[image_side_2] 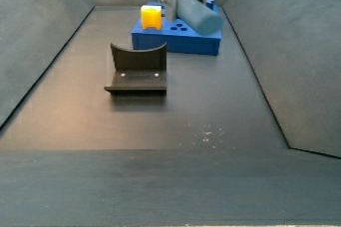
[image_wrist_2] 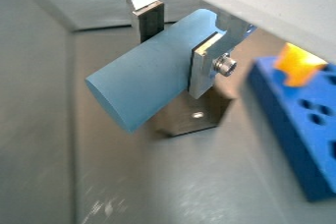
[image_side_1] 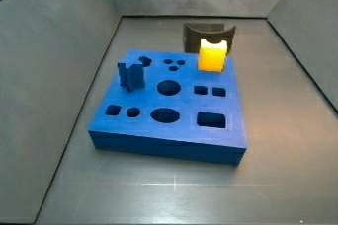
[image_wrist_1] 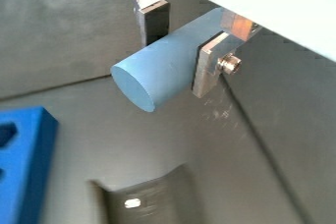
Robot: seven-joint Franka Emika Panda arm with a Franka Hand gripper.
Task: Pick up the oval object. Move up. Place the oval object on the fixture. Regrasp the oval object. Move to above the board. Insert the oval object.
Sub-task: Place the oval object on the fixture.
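Pincer [image_wrist_1: 184, 39] clenched on the oval object [image_wrist_1: 164, 68], silver fingers [image_wrist_1: 213, 66] pressed against its two sides in both wrist views. Peg lifted clear of the dark floor [image_side_2: 200, 112], tilted, one rounded end pointing down. In a side view, held high near the board [image_side_2: 186, 40]. Fixture [image_side_2: 136, 69] standing on the floor below, its U-notch bare. Yellow-orange block [image_side_1: 212, 53] on the board [image_side_1: 172, 106]; dark blue notched block [image_side_1: 129, 73] upright on the slab.

Even, soft light, faint floor glare, wrist views slightly blurred.
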